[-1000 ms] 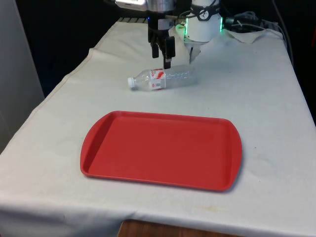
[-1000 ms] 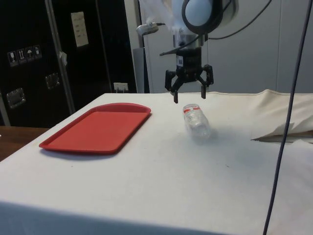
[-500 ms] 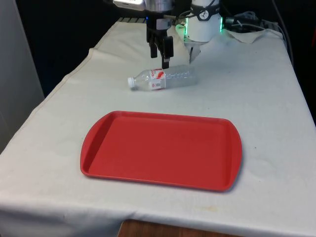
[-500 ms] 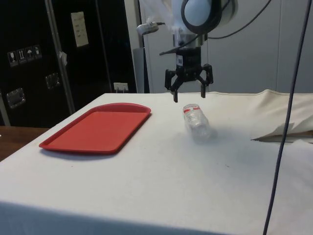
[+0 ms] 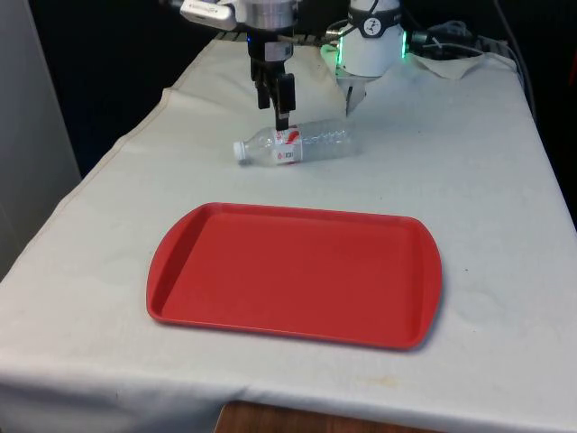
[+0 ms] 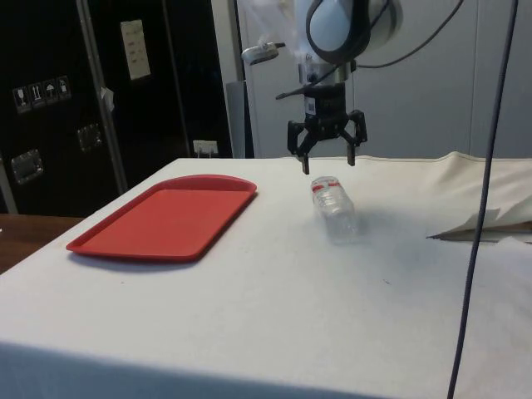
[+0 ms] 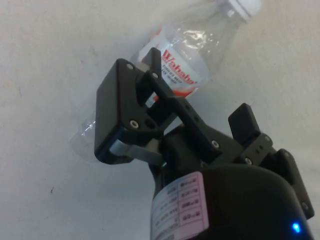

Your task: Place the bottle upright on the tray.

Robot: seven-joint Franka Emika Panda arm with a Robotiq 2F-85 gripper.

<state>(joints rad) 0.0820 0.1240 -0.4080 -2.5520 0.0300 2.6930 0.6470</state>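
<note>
While the bottle [image 5: 295, 143] lies on its side on the white-clothed bench [image 5: 487, 180], we see the tool [image 5: 279, 106] hanging just above it with its fingers spread wide and nothing between them. From the front view, the clear plastic bottle points its white cap toward the front view's left, its red-and-white label sitting below the tool's fingertips. From the side view, we see the tool [image 6: 327, 160] poised over the bottle [image 6: 334, 206], a small gap separating the two. From the wrist view, the bottle [image 7: 187, 47] runs lengthwise past the black fingers [image 7: 127, 112], untouched. The red tray [image 5: 293, 273] rests flat on the bench nearer the camera in the front view, apart from the bottle, and the side view shows the tray [image 6: 166, 218] bare.
</note>
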